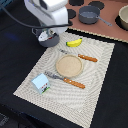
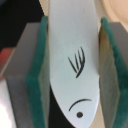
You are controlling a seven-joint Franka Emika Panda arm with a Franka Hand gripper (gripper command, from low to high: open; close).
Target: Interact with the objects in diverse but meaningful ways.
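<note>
Gripper [image 1: 47, 36] upper left of the exterior frame, white glossy arm above it, hanging over a grey round pot [image 1: 51, 43] at the placemat's far corner

Wrist view: claw clamped on a white oblong piece [image 2: 72, 55], smooth, flat-looking, rounded tip, black curved strokes and a dot printed on it; green felt-like pads [image 2: 37, 75] flank it on both sides, set in grey blocky fingers

Yellow banana [image 1: 74, 43], curved, glossy, upper centre on the striped beige woven placemat [image 1: 95, 95], just beside the pot

Round tan wooden plate [image 1: 68, 65] mid-frame; wooden-handled knife [image 1: 82, 57] beside it on the upper right, wooden-handled fork [image 1: 66, 80] below it

Pale blue-white carton [image 1: 41, 83], boxy with a gabled top, lower left on the mat

Grey saucepan [image 1: 90, 15] with a long handle at top centre, off the mat
</note>
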